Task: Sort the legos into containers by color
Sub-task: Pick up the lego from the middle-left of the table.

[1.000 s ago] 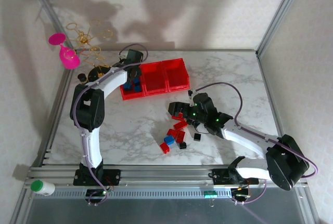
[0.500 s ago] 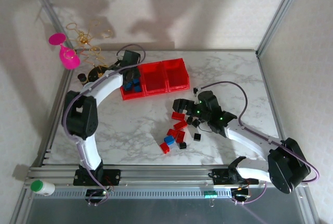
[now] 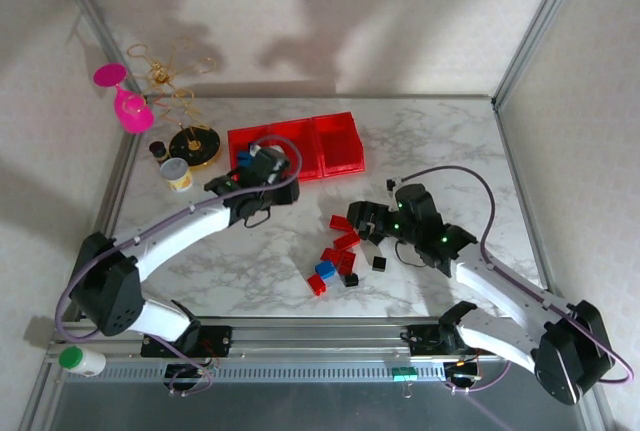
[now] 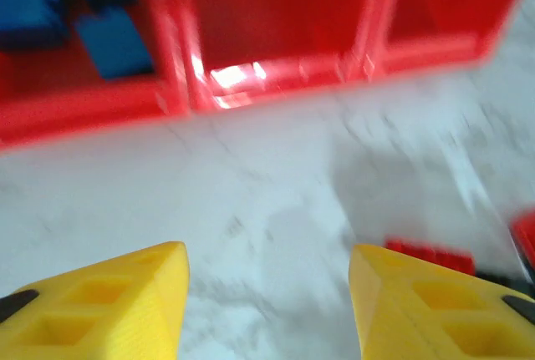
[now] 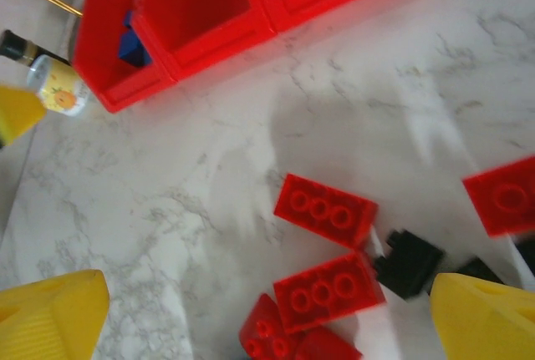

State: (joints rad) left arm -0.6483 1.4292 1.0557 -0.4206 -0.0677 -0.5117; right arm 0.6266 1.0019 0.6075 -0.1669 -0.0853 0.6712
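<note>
The containers (image 3: 325, 141) are three joined red bins at the back of the table. Blue legos (image 4: 109, 43) lie in the left one. A loose pile of red legos (image 3: 345, 241), a blue one (image 3: 325, 271) and black ones (image 3: 379, 263) sits mid-table. My left gripper (image 3: 270, 159) hovers just in front of the left bin, open, with bare marble between its yellow fingers (image 4: 125, 301). My right gripper (image 3: 362, 221) hangs open over the pile's upper edge. Its wrist view shows two oblong red legos (image 5: 326, 210) and a black one (image 5: 407, 262) between its fingers (image 5: 50, 318).
A yellow-and-white cup (image 3: 178, 173), a small dark bottle (image 3: 157, 150), a gold wire stand (image 3: 190, 146) and a pink glass (image 3: 125, 101) crowd the back left. A green-capped bottle (image 3: 80, 359) lies by the front rail. Metal frame posts bound the table.
My left arm has pulled back from over the left bin, its elbow dropping low to the left and its gripper opening. My right gripper has drifted slightly right along the pile.
</note>
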